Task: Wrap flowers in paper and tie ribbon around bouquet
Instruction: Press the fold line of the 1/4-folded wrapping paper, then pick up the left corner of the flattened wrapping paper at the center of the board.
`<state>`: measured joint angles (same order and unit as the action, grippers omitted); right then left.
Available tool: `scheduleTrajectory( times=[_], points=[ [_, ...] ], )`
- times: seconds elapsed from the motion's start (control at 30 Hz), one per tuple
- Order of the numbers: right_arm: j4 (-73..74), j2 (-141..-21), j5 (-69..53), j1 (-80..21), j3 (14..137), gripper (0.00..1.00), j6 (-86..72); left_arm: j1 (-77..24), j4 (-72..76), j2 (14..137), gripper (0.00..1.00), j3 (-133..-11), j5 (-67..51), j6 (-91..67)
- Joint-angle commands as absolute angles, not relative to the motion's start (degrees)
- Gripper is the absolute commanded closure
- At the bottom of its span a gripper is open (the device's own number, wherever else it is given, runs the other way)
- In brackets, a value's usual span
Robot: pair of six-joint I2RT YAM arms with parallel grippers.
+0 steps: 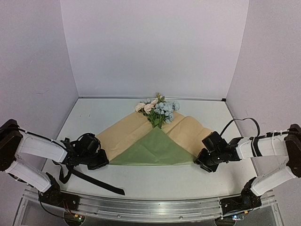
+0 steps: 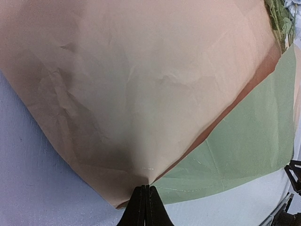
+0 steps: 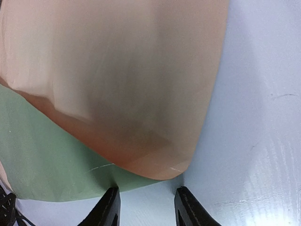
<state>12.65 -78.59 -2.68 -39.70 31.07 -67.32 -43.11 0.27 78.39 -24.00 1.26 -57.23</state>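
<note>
The paper [image 1: 123, 134] lies spread on the table, tan side up at both wings, with an olive-green flap [image 1: 153, 148] folded over the middle. The flowers [image 1: 159, 109] lie at its far tip, blooms pointing away. My left gripper [image 1: 104, 162] is at the paper's near-left corner; in the left wrist view its jaws [image 2: 146, 187] are pressed together, pinching the tan paper [image 2: 141, 84] where it meets the green flap [image 2: 254, 136]. My right gripper [image 3: 148, 190] stands open just short of the near-right corner [image 3: 178, 167], touching nothing. The black ribbon [image 1: 96, 181] trails on the table under the left arm.
White walls close in the table on three sides. A metal rail [image 1: 150, 207] runs along the near edge with both arm bases on it. A black cable [image 1: 244, 121] loops above the right arm.
</note>
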Motion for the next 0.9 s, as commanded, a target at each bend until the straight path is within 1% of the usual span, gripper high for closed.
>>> scheduleTrajectory(
  times=[0.0,0.1,0.2,0.23,0.4,0.5,0.63,0.87],
  points=[
    [16.8,-74.5,-3.1,-39.2,31.1,0.52,-64.1,-42.6,-9.0,77.7,0.88,-25.5,2.7,-54.9],
    [22.2,-72.8,-1.9,-40.8,35.7,0.51,-57.8,-42.6,-11.7,74.2,0.78,-28.6,1.8,-54.1],
    [26.0,-74.1,-1.0,-43.1,41.8,0.51,-51.5,-42.6,-16.1,70.3,0.69,-31.8,3.2,-55.0],
    [26.7,-75.2,-0.9,-44.0,44.0,0.51,-49.7,-42.5,-17.5,68.7,0.65,-32.5,3.9,-55.6],
    [30.4,-81.9,-0.1,-47.4,54.1,0.5,-41.8,-39.8,-22.8,62.8,0.51,-31.5,4.2,-60.3],
    [30.6,-87.3,-1.4,-49.7,60.2,0.5,-38.9,-38.8,-20.1,60.2,0.46,-27.9,2.0,-63.6],
    [31.2,-95.4,-2.9,-53.2,69.8,0.5,-35.8,-37.0,-16.2,59.9,0.43,-24.4,0.7,-65.8],
    [31.6,-108.7,-8.6,-56.3,83.6,0.56,-37.5,-28.3,-7.1,61.7,0.42,-21.4,-4.9,-58.3]
  ],
)
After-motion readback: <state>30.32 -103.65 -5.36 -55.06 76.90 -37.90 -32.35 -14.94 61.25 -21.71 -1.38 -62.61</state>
